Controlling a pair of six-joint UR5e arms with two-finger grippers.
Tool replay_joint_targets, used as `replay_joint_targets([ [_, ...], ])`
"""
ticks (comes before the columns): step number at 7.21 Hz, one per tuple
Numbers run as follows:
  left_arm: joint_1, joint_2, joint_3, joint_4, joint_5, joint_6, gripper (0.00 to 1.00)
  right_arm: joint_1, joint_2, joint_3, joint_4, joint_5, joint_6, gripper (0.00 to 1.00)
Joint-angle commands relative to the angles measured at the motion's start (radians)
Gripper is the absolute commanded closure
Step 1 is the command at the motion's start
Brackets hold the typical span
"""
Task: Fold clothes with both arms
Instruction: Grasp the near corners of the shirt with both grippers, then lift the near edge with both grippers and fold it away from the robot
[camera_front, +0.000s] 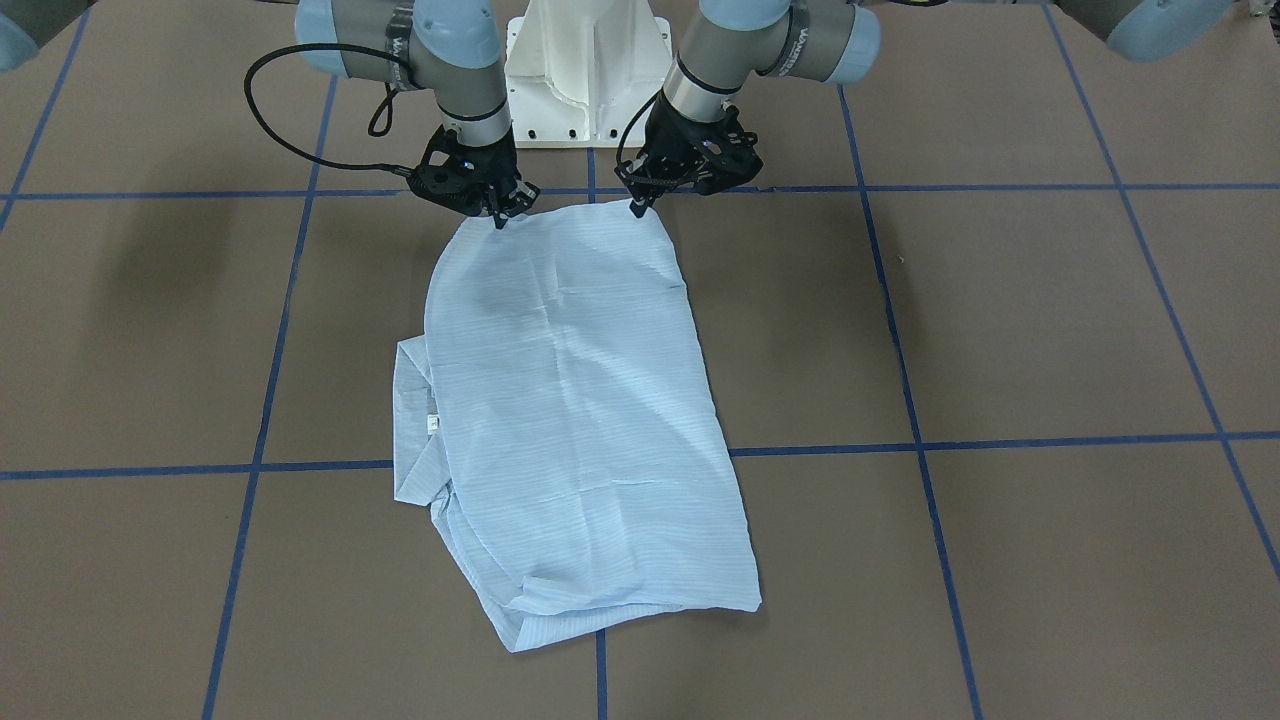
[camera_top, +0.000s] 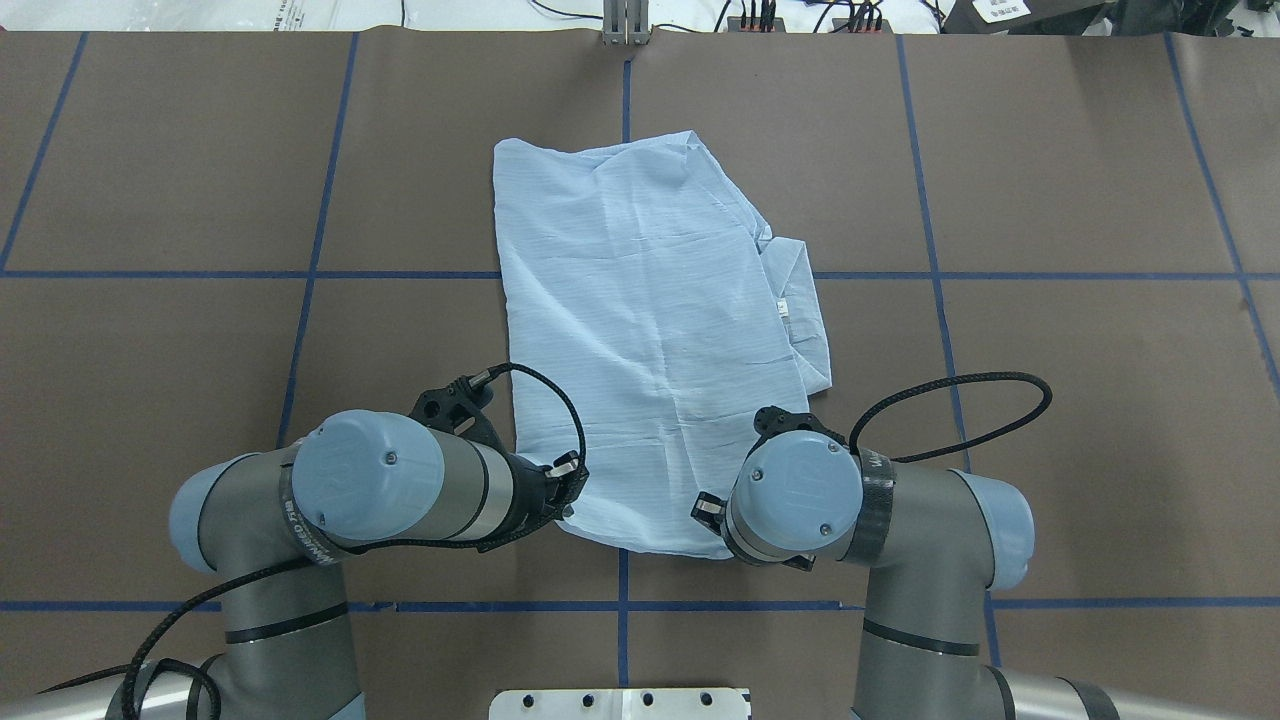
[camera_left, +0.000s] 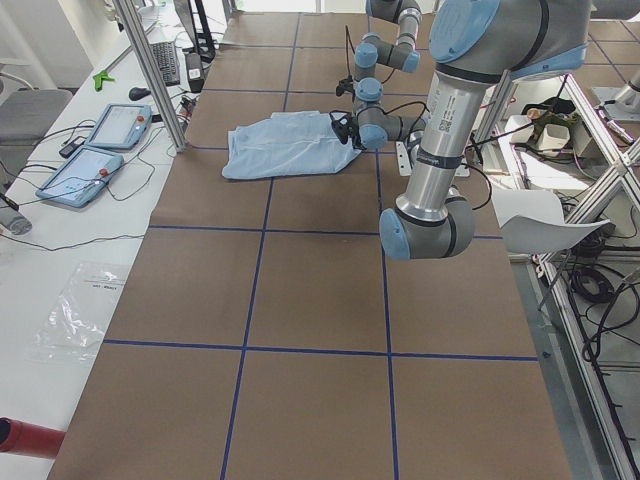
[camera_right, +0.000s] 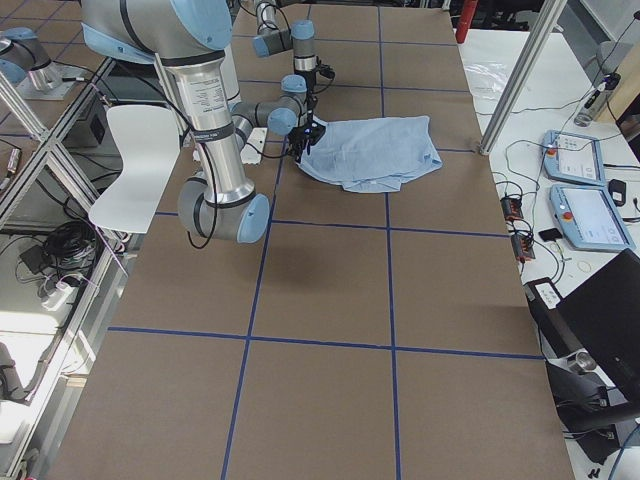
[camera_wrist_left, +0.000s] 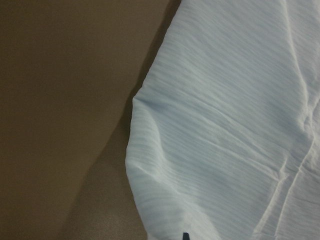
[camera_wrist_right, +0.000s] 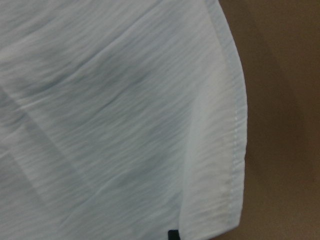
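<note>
A brown-covered table (camera_front: 1050, 320) crossed by blue tape lines (camera_top: 150, 272) fills the room's middle. Aluminium frame posts (camera_left: 150, 70) stand at its edge. A white chair (camera_right: 135, 150) waits on one side, a white bench (camera_left: 40, 250) (two handheld tablets (camera_left: 85, 172) lying there) opposite, under even light.

Grey left arm (camera_top: 455, 490) and right arm (camera_top: 915, 520), light-blue joint caps (camera_top: 365, 470), looping black cables (camera_top: 985, 377).
</note>
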Motion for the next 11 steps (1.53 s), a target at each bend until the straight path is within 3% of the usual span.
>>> replay_joint_targets([
  [1, -0.001, 0.010, -0.116, 0.102, -0.045, 0.000, 1.00, 0.007, -0.013, 0.086, -0.001, 0.025, -0.003, 1.00],
  [4, 0.008, 0.007, -0.301, 0.317, -0.062, -0.012, 1.00, 0.000, -0.024, 0.227, -0.007, 0.134, -0.001, 1.00],
  [6, 0.025, 0.005, -0.362, 0.431, -0.093, -0.017, 1.00, 0.010, -0.049, 0.348, -0.010, 0.284, 0.003, 1.00],
  [9, 0.039, 0.005, -0.468, 0.551, -0.153, -0.017, 1.00, 0.036, -0.049, 0.388, -0.010, 0.354, 0.005, 1.00],
  [11, 0.046, -0.007, -0.456, 0.542, -0.165, -0.006, 1.00, 0.047, -0.038, 0.373, -0.007, 0.362, -0.003, 1.00],
])
